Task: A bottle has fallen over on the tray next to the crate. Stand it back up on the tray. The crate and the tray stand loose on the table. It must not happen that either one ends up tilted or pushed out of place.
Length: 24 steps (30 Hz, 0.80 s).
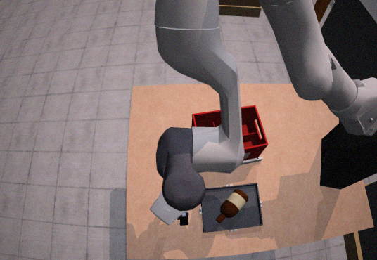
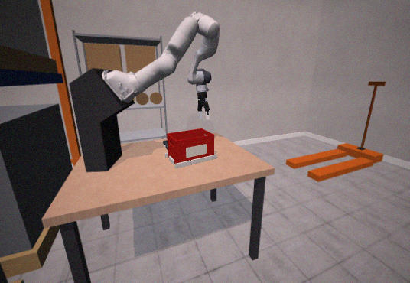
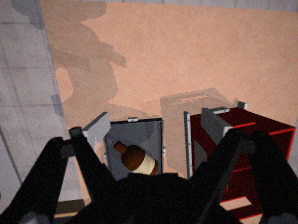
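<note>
A brown bottle (image 1: 232,205) (image 3: 137,159) with a cream label lies on its side on the grey tray (image 1: 252,220) (image 3: 146,131), neck toward the tray's front left corner. The red crate (image 1: 259,143) (image 2: 191,144) (image 3: 261,129) with dividers stands just behind the tray on the wooden table (image 1: 158,125) (image 2: 153,182). My gripper (image 2: 203,116) (image 3: 154,118) is open and empty, high above the table near the tray's left side. In the top view the arm hides most of it. In the exterior view the crate hides the tray and the bottle.
The black robot pedestal (image 2: 95,128) (image 1: 344,160) stands on the table's far side from the tray. The table's edge runs close to the tray's front side. A shelf rack (image 2: 118,52) and an orange pallet jack (image 2: 336,159) stand off the table.
</note>
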Each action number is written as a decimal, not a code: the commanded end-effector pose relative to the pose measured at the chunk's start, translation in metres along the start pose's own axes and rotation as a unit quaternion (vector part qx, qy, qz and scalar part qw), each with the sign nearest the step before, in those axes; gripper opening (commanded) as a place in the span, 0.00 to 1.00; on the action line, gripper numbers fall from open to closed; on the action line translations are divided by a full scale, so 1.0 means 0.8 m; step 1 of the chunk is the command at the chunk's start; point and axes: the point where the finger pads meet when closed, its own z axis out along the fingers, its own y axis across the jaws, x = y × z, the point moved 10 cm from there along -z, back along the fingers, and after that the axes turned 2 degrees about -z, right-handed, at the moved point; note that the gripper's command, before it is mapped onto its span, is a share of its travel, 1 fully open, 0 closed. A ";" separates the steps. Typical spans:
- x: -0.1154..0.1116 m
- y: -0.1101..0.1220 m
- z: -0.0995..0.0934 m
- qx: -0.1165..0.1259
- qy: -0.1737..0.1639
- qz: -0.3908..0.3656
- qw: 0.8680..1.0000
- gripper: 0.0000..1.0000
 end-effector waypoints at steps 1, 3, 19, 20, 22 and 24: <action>-0.001 -0.003 -0.001 0.003 0.001 -0.009 1.000 1.00; -0.038 -0.026 -0.003 0.019 0.011 -0.086 0.996 1.00; -0.074 -0.045 -0.005 0.033 0.017 -0.154 0.987 1.00; -0.074 -0.045 -0.005 0.033 0.017 -0.154 0.987 1.00; -0.074 -0.045 -0.005 0.033 0.017 -0.154 0.987 1.00; -0.074 -0.045 -0.005 0.033 0.017 -0.154 0.987 1.00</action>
